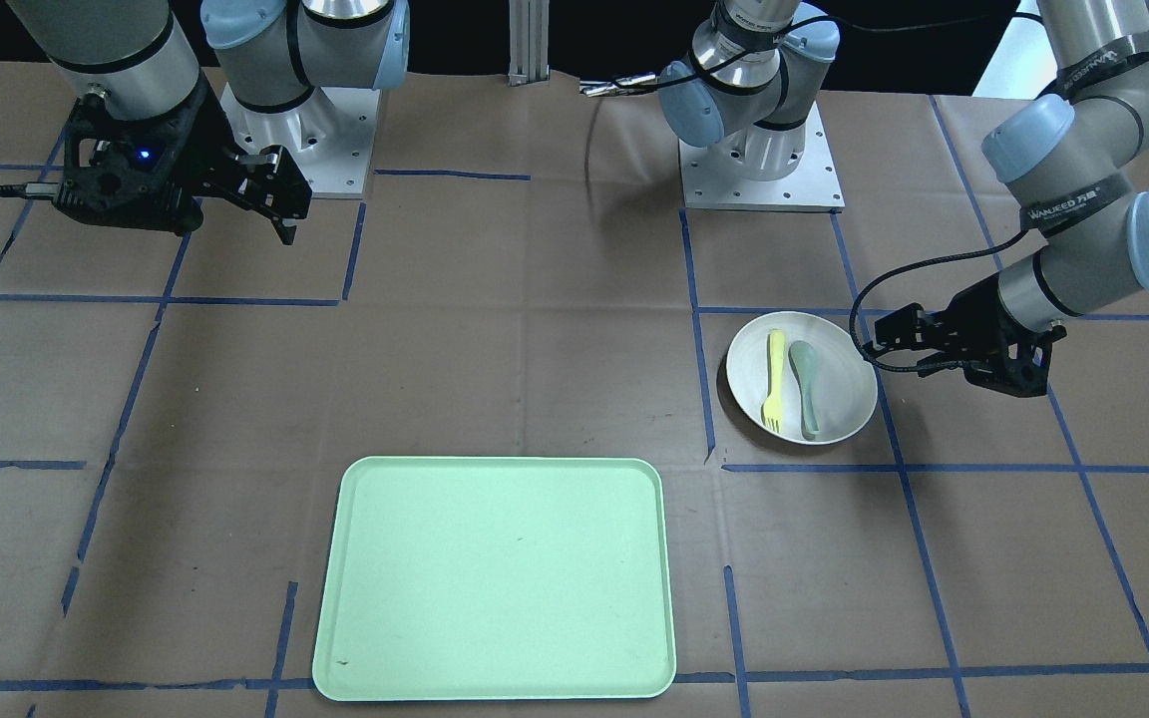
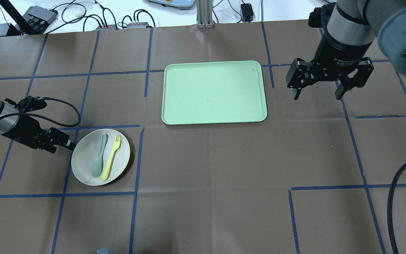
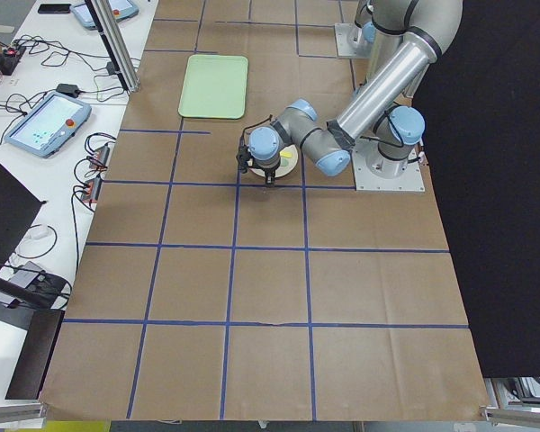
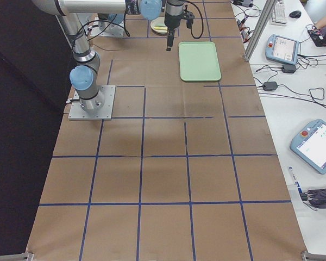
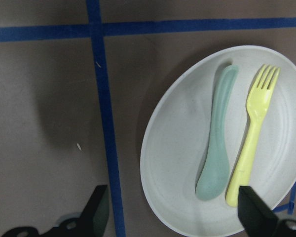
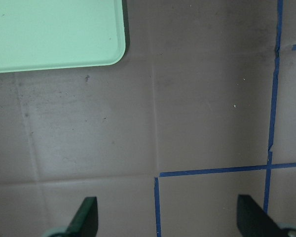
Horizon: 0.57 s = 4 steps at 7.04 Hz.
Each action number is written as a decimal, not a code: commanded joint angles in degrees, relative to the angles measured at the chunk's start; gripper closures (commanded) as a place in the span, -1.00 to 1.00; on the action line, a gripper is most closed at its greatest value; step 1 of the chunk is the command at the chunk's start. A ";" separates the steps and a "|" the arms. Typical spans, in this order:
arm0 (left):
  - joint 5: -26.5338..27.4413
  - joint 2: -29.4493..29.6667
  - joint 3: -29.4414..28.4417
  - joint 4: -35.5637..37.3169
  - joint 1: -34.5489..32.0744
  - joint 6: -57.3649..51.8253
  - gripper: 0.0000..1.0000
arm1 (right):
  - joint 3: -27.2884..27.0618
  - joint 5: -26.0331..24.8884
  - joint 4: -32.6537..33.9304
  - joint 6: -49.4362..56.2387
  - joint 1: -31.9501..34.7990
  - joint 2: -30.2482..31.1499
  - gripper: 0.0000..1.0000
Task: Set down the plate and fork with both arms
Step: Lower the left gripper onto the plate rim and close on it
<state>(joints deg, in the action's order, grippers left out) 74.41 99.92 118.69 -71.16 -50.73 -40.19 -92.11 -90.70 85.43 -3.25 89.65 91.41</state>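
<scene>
The off-white plate lies on the table at the left of the overhead view, with the pale-yellow fork lying in it. My left gripper is low at the plate's left rim and open. In the left wrist view its gripper straddles the rim of the plate, one finger over the plate near the handle of the fork, the other over the table. My right gripper is open and empty, raised to the right of the tray. The plate and fork also show in the front view.
A grey-green spoon lies in the plate beside the fork. The light-green tray lies at the table's far middle, and its corner shows in the right wrist view. Blue tape lines cross the brown table cover.
</scene>
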 commanded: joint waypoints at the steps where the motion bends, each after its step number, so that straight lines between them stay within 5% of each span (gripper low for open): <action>1: -2.51 0.01 2.50 0.24 1.33 4.84 -0.85 | 0.00 0.00 0.00 0.00 0.00 0.00 -1.00; 4: -2.43 0.01 7.86 11.47 1.42 5.21 -0.91 | 0.00 0.09 0.00 0.00 0.00 0.00 -1.00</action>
<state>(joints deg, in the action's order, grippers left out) 71.99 99.93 124.96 -63.19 -49.40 -35.19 -92.11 -90.66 85.43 -3.25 89.65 91.41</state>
